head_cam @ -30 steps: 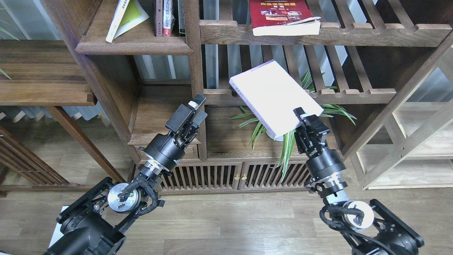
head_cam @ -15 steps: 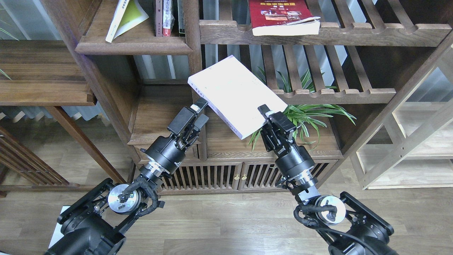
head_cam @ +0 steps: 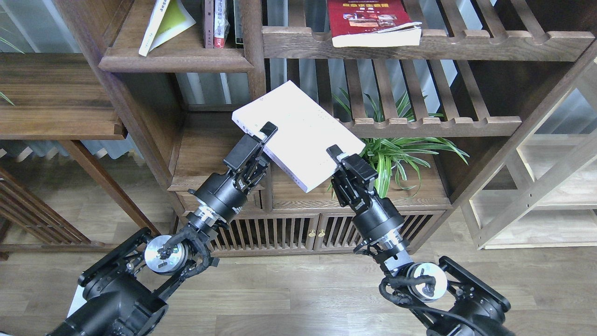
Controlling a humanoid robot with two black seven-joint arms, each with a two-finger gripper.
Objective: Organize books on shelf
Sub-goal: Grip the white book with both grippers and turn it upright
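Head view, read left to right. At about 11 o'clock, the shelf [head_cam: 177,58] carries the yellow-green book [head_cam: 167,23] leaning open-faced, with a few upright spines just beside it against the post. Below, my left gripper [head_cam: 262,140] reaches up to the left edge of the white book [head_cam: 298,133]; one finger lies over the cover, the other is hidden beneath, so I judge it spread around that edge, though whether it presses I cannot tell. The white book hangs in the air at centre, tilted, in front of the bookcase post and clear of every plank. At its 5 o'clock corner my right gripper [head_cam: 336,157] pinches it, one finger on top of the cover. At 12 to 1 o'clock the red book [head_cam: 371,21] lies flat on the slatted rack [head_cam: 466,44], overhanging its rail; a potted plant [head_cam: 401,154] stands behind my right arm. I judge this to be a hand-over between arms. The next move calls for the left jaws to clamp firmly before the right lets go, then a lift toward 11 o'clock.
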